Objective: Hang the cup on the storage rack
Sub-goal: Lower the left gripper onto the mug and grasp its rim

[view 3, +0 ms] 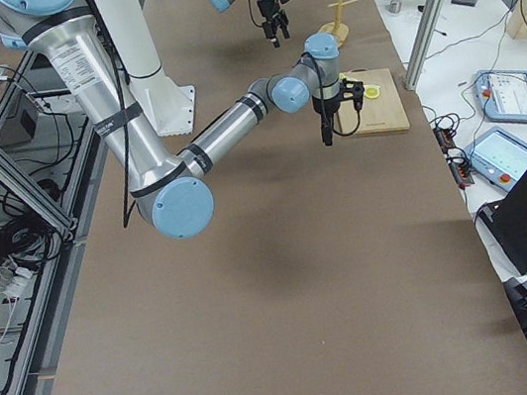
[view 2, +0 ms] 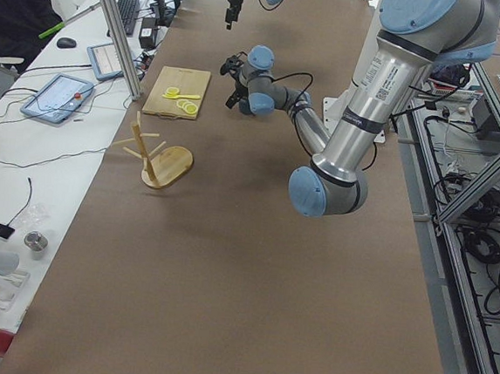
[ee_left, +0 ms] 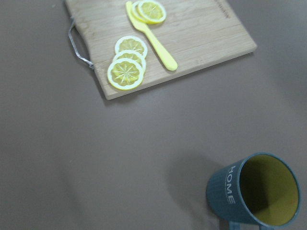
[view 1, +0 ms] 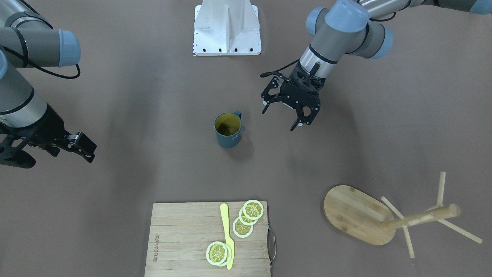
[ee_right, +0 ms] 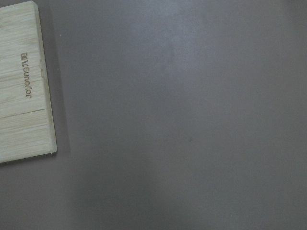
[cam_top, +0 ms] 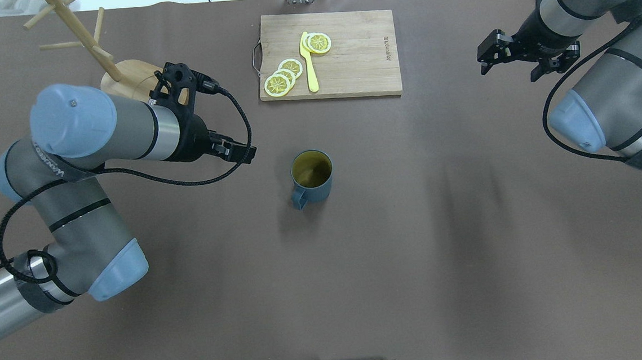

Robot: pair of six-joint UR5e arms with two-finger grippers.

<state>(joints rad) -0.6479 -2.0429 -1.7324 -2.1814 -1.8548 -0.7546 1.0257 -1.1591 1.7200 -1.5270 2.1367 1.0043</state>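
Observation:
The cup (view 1: 228,130) is a slate-blue mug with a yellow inside, standing upright at the table's middle. It also shows in the overhead view (cam_top: 311,175) and, with white lettering, in the left wrist view (ee_left: 254,196). Its handle points toward the robot. My left gripper (view 1: 280,120) is open and empty, above the table beside the cup and apart from it. In the overhead view the left gripper (cam_top: 243,151) is left of the cup. The storage rack (view 1: 357,213), a bamboo mug tree, stands upright at the far left corner (cam_top: 127,75). My right gripper (cam_top: 508,73) is open and empty at the far right.
A wooden cutting board (cam_top: 358,70) lies at the table's far middle with lemon slices (cam_top: 284,76) and a yellow knife (cam_top: 309,62) on it. Its corner shows in the right wrist view (ee_right: 24,96). The white robot mount (view 1: 226,29) is at the near edge.

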